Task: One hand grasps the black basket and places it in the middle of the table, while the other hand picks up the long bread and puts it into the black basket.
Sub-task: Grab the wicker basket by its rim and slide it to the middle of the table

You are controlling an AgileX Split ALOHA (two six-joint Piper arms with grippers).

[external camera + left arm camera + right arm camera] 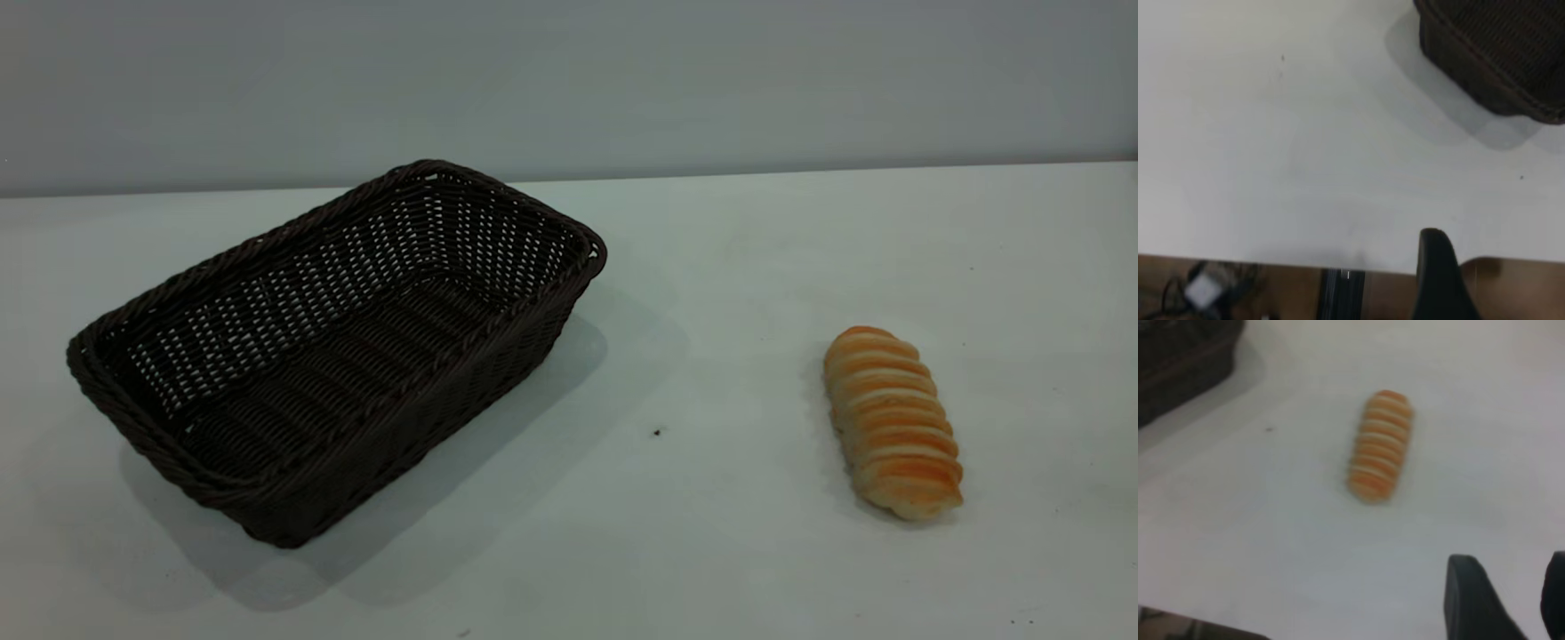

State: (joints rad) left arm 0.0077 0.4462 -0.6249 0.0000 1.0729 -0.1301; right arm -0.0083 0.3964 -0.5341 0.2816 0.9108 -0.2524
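White counter (pixel 711 551) carries the black basket (pixel 338 356) and long bread (pixel 892 420), well apart — nothing grasped. Right end effector (pixel 1508 603) wide; left end effector (pixel 1438 267) — cannot tell. Next: 2 reaches.

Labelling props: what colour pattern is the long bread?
Golden-orange and cream crosswise stripes on the long bread, clearest in the exterior view.

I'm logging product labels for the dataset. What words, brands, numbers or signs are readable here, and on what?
None: no readable text in any view.
Basket: plain weave, no tag showing.
Bread: no label.
Table: only tiny dark specks.
Small grey-white part below the table edge: too blurred to tell.
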